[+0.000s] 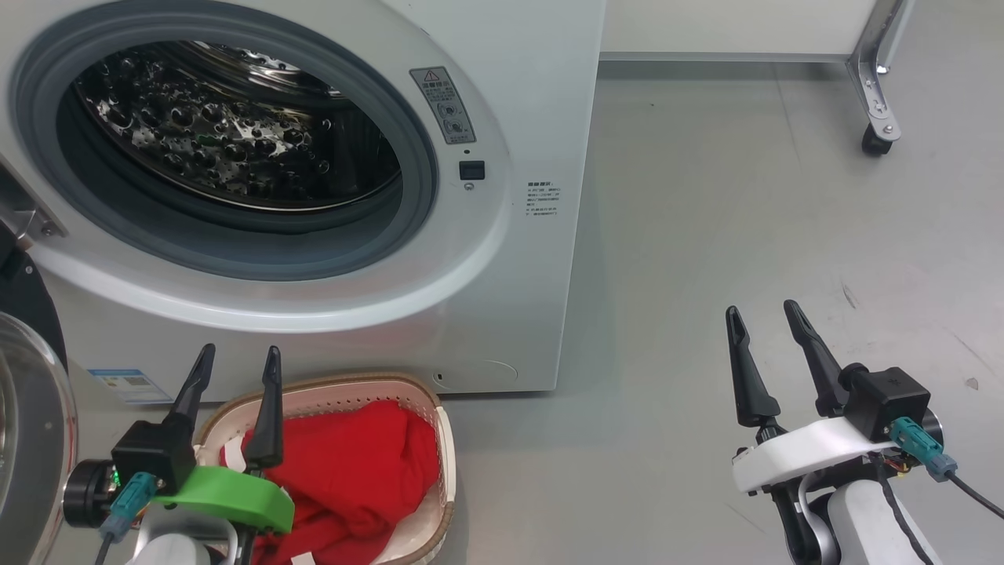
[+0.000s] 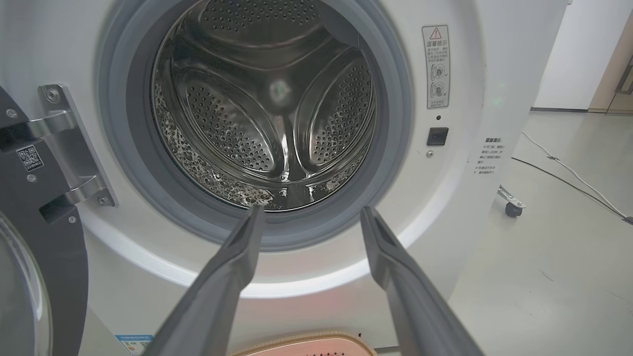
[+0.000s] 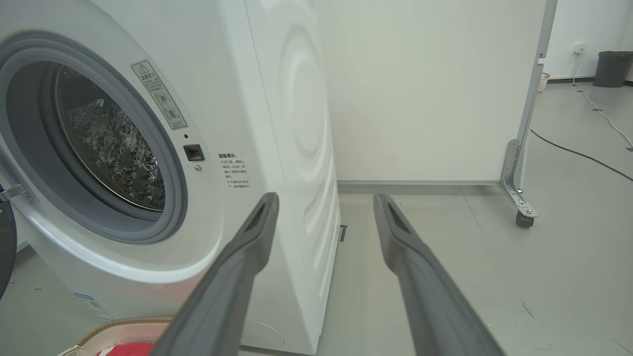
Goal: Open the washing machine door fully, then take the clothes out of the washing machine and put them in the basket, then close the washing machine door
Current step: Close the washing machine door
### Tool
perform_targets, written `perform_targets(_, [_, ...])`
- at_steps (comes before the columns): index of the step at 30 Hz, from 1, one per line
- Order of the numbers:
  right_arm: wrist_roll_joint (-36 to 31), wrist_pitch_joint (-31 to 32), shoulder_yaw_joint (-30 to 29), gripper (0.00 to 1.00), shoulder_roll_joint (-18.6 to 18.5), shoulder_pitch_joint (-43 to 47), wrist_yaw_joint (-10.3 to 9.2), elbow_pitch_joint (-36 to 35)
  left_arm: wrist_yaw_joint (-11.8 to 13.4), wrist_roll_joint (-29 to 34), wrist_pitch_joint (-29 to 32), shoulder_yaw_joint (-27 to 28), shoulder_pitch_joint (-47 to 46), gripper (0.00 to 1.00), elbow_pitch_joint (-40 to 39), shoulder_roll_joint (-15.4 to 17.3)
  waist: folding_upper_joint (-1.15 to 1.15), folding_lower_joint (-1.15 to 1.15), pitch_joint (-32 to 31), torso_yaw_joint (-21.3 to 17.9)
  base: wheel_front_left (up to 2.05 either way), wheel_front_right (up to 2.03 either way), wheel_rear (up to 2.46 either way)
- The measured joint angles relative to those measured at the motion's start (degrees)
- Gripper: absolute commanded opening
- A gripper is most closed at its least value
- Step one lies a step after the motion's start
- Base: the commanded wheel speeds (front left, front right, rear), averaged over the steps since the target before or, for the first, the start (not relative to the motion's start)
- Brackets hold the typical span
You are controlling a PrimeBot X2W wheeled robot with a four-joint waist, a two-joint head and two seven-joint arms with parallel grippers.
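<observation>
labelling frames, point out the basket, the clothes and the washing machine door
basket [image 1: 353, 391], head view, far wall under the rim
clothes [image 1: 361, 463], head view, middle of the red heap
washing machine door [image 1: 27, 439], head view, clear glass at left edge

the head view looks forward and down from above, the washing machine [image 1: 518, 329] at the upper left of the frame, the basket [image 1: 376, 380] at the bottom edge. the left wrist view sits close, almost square to the drum [image 2: 267, 113], looking straight in. the right wrist view faces the machine's front corner at a slant, floor [image 3: 494, 257] beyond. all three share the warning sticker [image 1: 441, 103].
</observation>
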Motion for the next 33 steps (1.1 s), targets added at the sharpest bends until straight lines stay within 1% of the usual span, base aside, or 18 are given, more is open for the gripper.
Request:
perform_targets(15, [0.0, 0.0, -0.1, 1.0, 0.1, 0.0, 0.0, -0.2, 0.0, 0.0, 0.0, -0.1, 0.1, 1.0, -1.0, -0.1, 0.0, 0.0, 0.9, 0.1, -0.58, 0.58, 0.0])
perform_targets(33, [0.1, 0.0, -0.3, 1.0, 0.2, 0.0, 0.0, -0.3, 0.0, -0.1, 0.0, -0.9, 0.1, 1.0, -2.1, -0.1, 0.0, 0.0, 1.3, 0.0, -1.18, 1.18, 0.0])
